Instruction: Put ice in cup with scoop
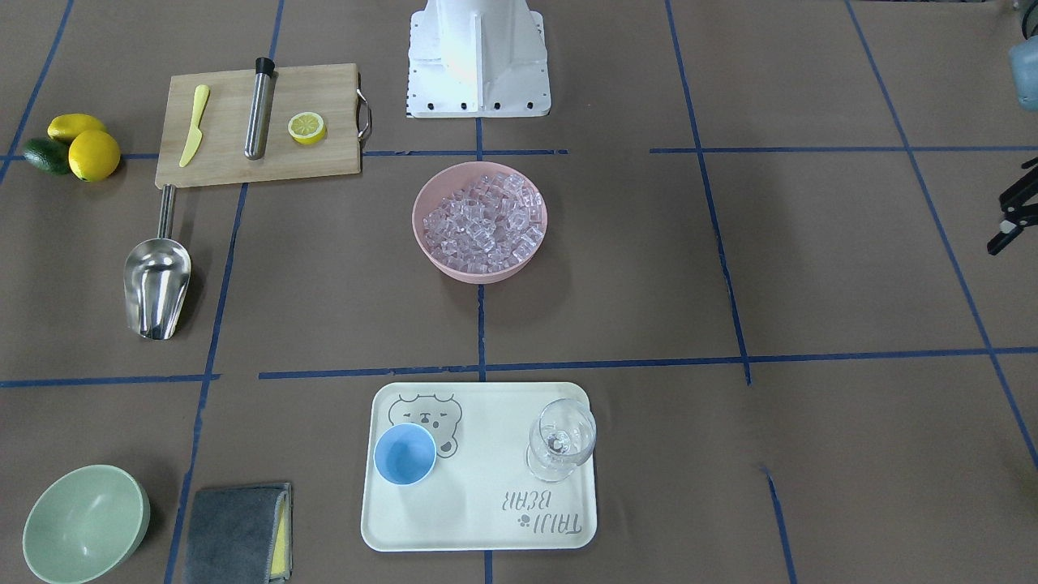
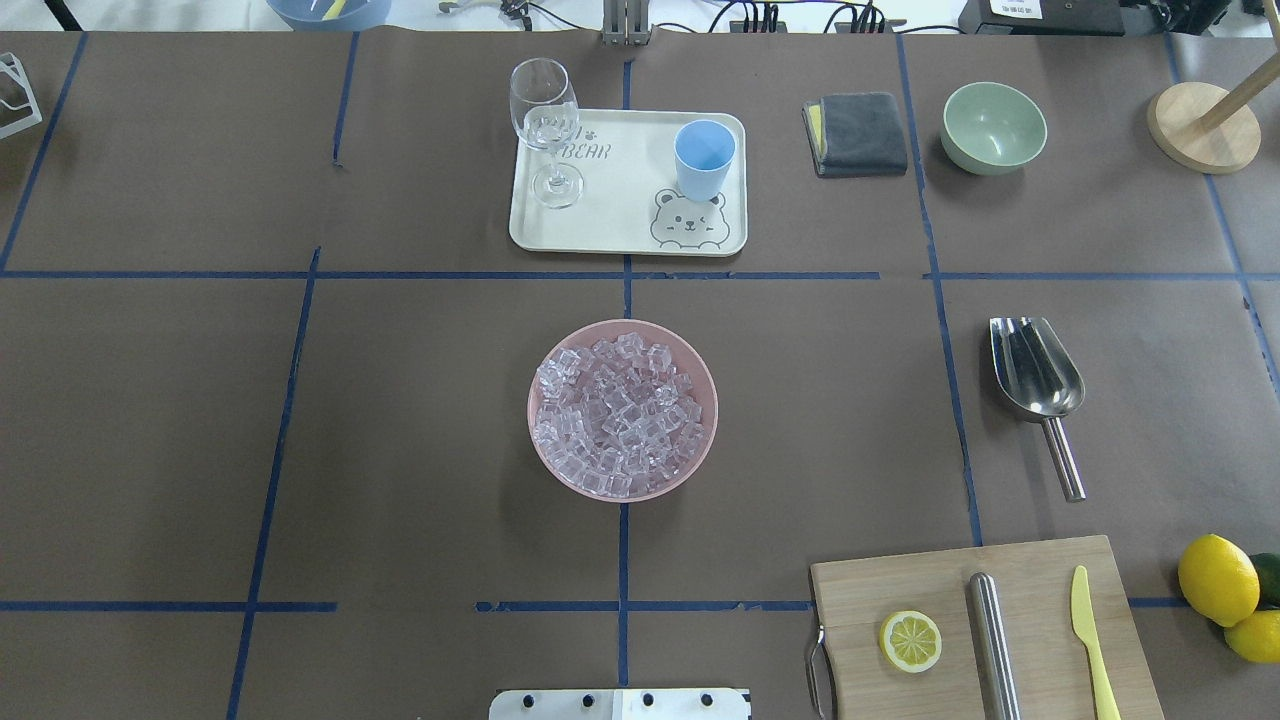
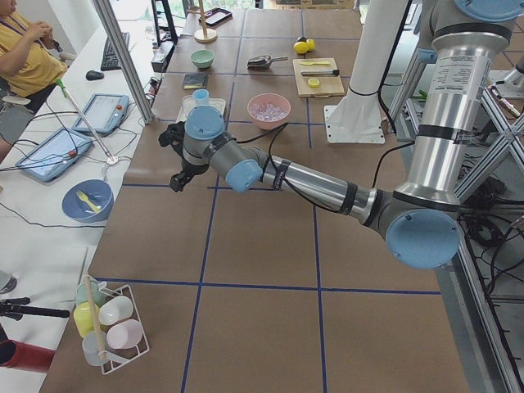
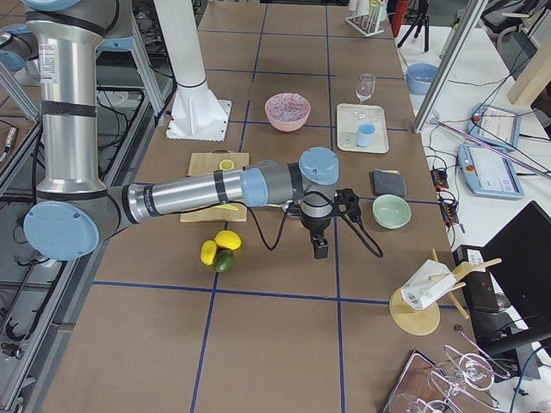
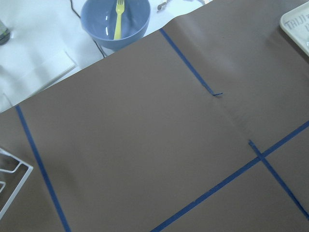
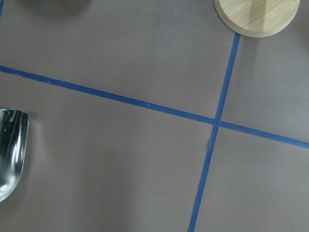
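1. Brown paper crossed by blue tape lines covers the table (image 2: 400,400), seen from overhead.
2. At the centre of that frame stands a pink bowl (image 1: 480,274) heaped with the ice (image 2: 615,415): many small clear, glassy cubes with a faint pink cast from the bowl.
3. At top centre lies a cream tray (image 2: 610,215) printed with a bear. The cup (image 2: 704,158), small, round, light blue and without a handle, stands upright on the tray's right side, its inside showing plain blue. A clear wine glass (image 2: 545,120) stands on the tray's left side.
4. At the right of the frame lies the scoop (image 2: 1035,380) on the bare paper. It is shiny steel, with its deep trough facing up and its mouth towards the top of the frame. Its thin rod handle points down towards the cutting board (image 2: 900,585) at lower right, and nothing grips it.
5. On the board lie a lemon half (image 2: 910,641), a steel cylinder (image 2: 993,645) and a yellow knife (image 2: 1092,640).
6. At upper right sit a grey cloth (image 2: 858,132) and a green bowl (image 2: 993,127).
7. The left gripper (image 3: 176,182) hangs above the table at centre left of the left side view. Whether its jaws are parted or closed cannot be told.
8. The right gripper (image 4: 320,245) points down at the centre of the right side view. Its jaws likewise cannot be judged.
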Motion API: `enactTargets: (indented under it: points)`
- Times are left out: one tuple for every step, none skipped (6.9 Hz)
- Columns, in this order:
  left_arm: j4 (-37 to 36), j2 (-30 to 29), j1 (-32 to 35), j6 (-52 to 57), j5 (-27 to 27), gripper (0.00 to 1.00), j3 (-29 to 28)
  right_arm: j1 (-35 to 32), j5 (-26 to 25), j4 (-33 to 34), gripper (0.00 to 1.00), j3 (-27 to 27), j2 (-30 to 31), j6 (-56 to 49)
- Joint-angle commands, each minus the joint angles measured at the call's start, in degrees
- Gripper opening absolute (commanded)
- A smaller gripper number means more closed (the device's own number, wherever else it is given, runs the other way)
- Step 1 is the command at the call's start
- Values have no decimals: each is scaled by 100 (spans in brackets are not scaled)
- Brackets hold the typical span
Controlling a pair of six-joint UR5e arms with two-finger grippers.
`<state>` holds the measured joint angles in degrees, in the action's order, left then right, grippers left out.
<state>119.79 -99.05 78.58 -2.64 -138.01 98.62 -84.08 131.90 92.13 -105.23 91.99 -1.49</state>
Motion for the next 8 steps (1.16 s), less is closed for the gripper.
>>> enactTargets:
  points:
    - [1312, -26, -901, -210, 37, 100, -61, 40, 3, 7, 100, 3, -6, 9]
    - [2102, -122, -1672, -228, 46, 100, -79, 75, 3, 7, 100, -6, -6, 9]
    - [2136, -401, -2036, -306, 20, 100, -62, 119, -6, -2, 100, 3, -6, 9]
    - [2180, -570, -2379, -446, 37, 100, -123, 119, -6, -2, 100, -6, -6, 9]
    - [2172, -789, -2705, -813, 55, 100, -167, 163, 3, -2, 100, -41, -6, 18]
    - [2172, -1043, -3056, -1339, 316, 100, -219, 172, 3, -2, 100, -33, -6, 0]
    - [2180, -1081, -3460, -1344, 815, 100, -237, 181, 3, -2, 100, -41, -6, 9]
    - [2415, -1090, -3821, -883, 1072, 100, -394, 172, 3, -11, 100, -33, -6, -9]
